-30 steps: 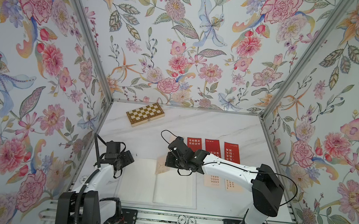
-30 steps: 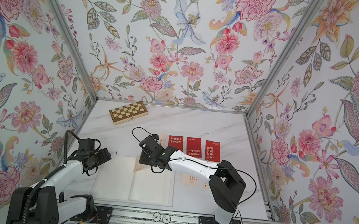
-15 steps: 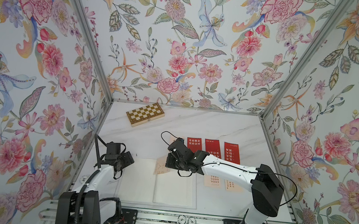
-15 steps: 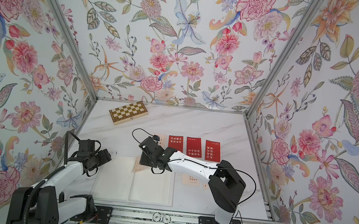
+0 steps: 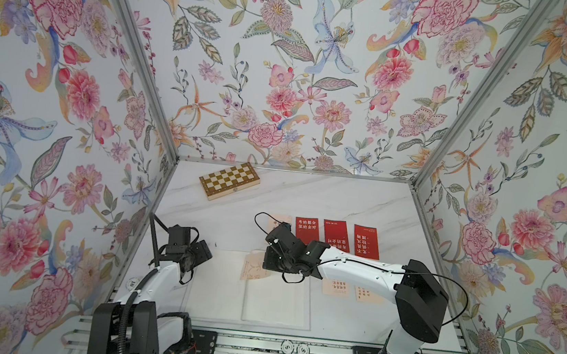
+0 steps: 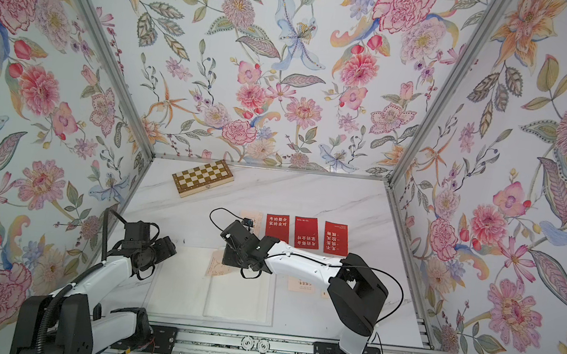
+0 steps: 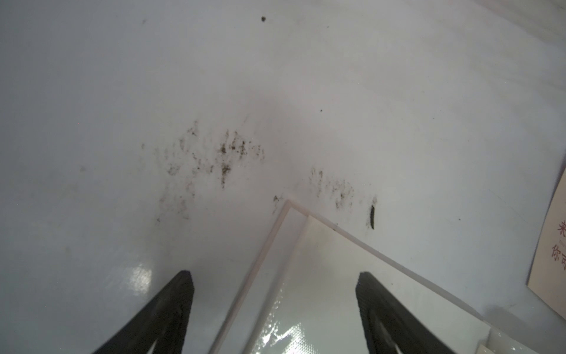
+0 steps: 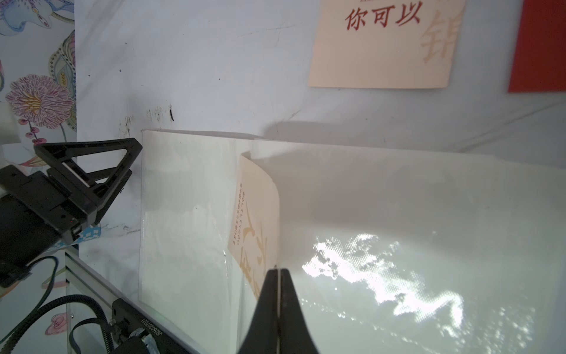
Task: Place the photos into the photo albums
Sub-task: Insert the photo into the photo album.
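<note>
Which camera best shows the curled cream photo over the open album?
The right wrist view: the cream photo sits close and central, curled, print visible, pinched by the shut right tool over the photo album. In both top views the cream photo is small, partly covered by the arm. The left wrist view misses it.

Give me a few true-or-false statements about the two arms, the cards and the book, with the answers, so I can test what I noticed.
1. The right arm's jaws are shut on a cream photo. True.
2. The left arm's jaws clamp the album. False: they stand open, gripping nothing, over one corner of it.
3. Three red photos lie in a row on the table. True.
4. The chessboard box rests on the album. False: it lies apart, near the table's back edge.
5. The album is closed. False: it lies open, white pages up.
</note>
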Available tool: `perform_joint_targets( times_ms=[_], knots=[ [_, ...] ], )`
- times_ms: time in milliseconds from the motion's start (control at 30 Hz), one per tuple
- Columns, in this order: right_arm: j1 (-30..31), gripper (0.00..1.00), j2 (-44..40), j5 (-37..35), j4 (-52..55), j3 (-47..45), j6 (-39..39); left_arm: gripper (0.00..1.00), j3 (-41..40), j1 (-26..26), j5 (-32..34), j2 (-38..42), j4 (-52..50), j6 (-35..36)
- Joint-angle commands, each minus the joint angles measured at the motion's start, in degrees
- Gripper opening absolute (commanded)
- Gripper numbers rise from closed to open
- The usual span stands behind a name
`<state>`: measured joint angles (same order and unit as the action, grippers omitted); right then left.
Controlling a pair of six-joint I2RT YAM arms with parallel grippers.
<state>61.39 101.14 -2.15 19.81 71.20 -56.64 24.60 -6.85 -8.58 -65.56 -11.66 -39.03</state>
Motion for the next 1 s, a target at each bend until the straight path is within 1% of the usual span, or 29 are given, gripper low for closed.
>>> perform_joint_targets(
  times_ms=[0, 267, 533, 733, 967],
  knots=[
    [-0.6, 0.00, -1.1, 1.8, -0.6, -1.4, 0.5, 0.82, -0.9, -0.6, -0.6, 0.2, 0.5, -0.7],
    [-2.3, 0.00, 1.0, 6.2, -4.5, -1.8, 1.5, 0.82, -1.0, -0.5, -1.9, -0.7, 0.8, -0.2],
    [-2.4, 0.00, 4.4, 9.1, -7.5, -1.2, 1.9, 0.82, -1.0, -0.5, -2.9, -1.7, 1.1, 0.2],
    [-2.5, 0.00, 6.1, 10.1, -8.9, -0.6, 1.9, 0.82, -1.2, 0.0, -3.5, -1.4, 1.1, 0.0],
    [-2.3, 0.00, 8.9, 11.8, -10.4, 1.1, 1.5, 0.82, -1.6, 1.7, -3.6, -1.1, 1.0, -0.8]
  ],
)
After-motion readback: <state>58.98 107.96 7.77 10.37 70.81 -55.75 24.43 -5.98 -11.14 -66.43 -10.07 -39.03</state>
